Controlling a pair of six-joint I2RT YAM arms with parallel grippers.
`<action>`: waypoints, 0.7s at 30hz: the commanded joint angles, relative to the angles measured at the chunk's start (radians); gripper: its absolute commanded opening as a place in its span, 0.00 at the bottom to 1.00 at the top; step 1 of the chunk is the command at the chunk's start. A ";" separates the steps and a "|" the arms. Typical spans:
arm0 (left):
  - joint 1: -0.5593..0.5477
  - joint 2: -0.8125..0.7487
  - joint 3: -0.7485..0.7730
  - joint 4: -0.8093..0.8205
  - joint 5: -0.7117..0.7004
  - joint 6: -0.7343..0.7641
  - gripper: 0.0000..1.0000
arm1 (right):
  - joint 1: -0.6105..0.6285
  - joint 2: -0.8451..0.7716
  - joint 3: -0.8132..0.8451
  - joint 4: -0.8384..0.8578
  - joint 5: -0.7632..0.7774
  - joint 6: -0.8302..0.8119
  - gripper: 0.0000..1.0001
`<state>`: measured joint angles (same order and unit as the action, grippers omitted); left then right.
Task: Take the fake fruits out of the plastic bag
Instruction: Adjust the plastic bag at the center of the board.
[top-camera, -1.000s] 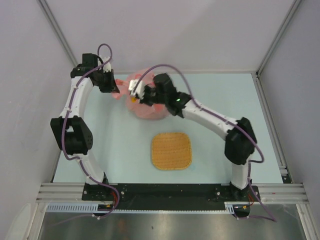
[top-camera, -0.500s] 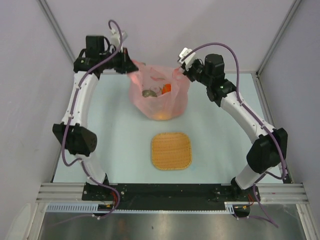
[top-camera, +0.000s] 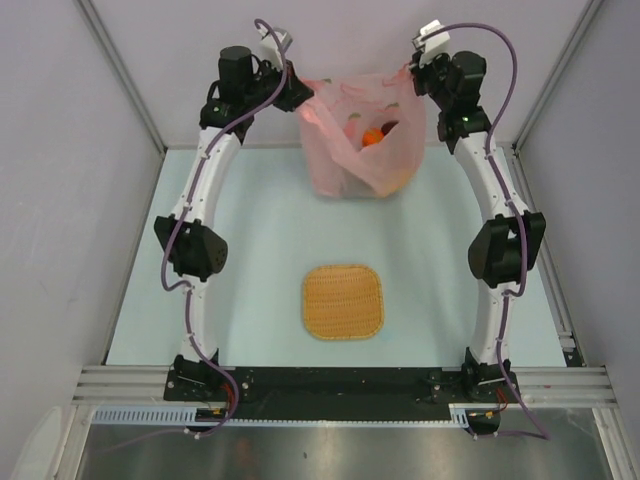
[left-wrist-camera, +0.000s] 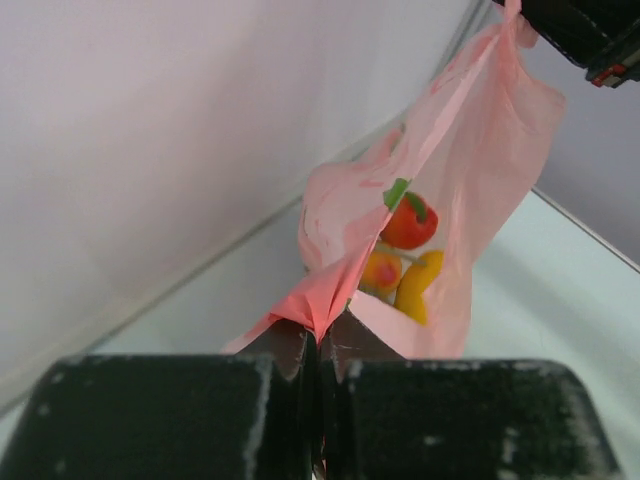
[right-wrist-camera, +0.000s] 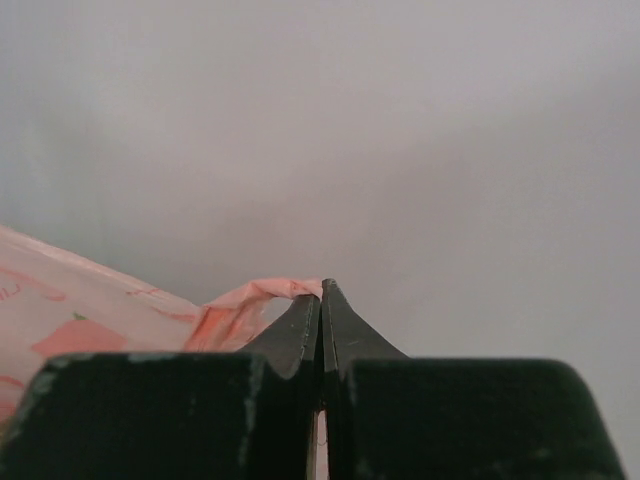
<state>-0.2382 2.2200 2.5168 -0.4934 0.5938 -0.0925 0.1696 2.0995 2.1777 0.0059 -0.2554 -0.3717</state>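
Thin pink film, the plastic bag (top-camera: 345, 165) hung over the far side of the table (top-camera: 250, 260), perhaps just clear of it. The left gripper (top-camera: 298, 97) and right gripper (top-camera: 413, 76) were each pinched tight on an upper corner. The fake fruits (top-camera: 378, 136) sagged inside, likely light. The film looked slippery and tearable, so the bunched corners suited gripping.

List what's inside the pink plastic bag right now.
Showing through the plastic bag: a red-orange fruit with a green stem, a peach-coloured fruit and a yellow fruit below it. Anything deeper is hidden by the crinkled film.
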 joint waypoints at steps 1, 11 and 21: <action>0.011 -0.166 0.050 0.253 -0.135 0.039 0.00 | -0.031 -0.090 0.041 0.081 0.058 0.004 0.00; -0.010 -0.517 -0.724 0.200 0.057 0.089 0.00 | -0.036 -0.568 -0.848 0.117 -0.018 -0.190 0.00; -0.015 -0.681 -1.050 0.164 0.058 0.051 0.01 | -0.019 -0.726 -1.041 -0.118 -0.039 -0.205 0.55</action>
<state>-0.2794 1.6485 1.4799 -0.3584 0.6651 -0.0269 0.1677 1.4693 1.1332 0.0002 -0.3580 -0.5137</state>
